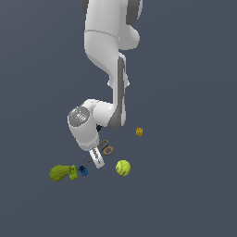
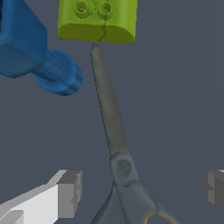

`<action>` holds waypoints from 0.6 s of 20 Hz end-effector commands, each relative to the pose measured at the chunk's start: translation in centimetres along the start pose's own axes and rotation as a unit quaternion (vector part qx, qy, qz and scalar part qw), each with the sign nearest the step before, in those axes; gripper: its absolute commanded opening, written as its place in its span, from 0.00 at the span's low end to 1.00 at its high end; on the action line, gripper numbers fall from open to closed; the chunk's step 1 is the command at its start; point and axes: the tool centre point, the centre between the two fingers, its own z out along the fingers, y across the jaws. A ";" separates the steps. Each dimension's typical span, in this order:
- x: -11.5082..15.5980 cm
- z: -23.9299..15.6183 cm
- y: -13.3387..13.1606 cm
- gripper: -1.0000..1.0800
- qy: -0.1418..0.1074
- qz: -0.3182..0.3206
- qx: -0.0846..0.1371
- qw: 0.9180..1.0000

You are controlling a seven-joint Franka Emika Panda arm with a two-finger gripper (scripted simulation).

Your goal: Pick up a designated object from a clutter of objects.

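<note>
Exterior view: my gripper (image 1: 97, 159) hangs low over the scissors (image 1: 106, 148), with the tennis ball (image 1: 122, 167) near and the yellow block (image 1: 139, 132) well apart. Wrist view: my fingers (image 2: 70, 188) stand spread wide, unclenched, the scissors' pivot between them with open floor either side; the blade tip nearly meets the green block (image 2: 98, 19), beside the blue piece (image 2: 35, 52).

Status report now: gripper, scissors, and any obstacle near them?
Gripper open, fingers either side of the scissors near the pivot. Scissors flat on floor, not gripped. Blade tip close to green block; blue piece beside it.
</note>
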 end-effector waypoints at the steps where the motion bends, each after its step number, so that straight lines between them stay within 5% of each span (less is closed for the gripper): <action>1: 0.0 1.2 0.0 0.96 0.000 0.001 0.000 1.000; 7: 0.1 2.2 0.0 0.96 0.000 0.001 0.000 1.000; 8: 0.1 2.2 0.0 0.00 0.000 0.001 0.000 1.000; 12: 0.1 2.2 0.0 0.00 0.000 0.001 0.000 1.000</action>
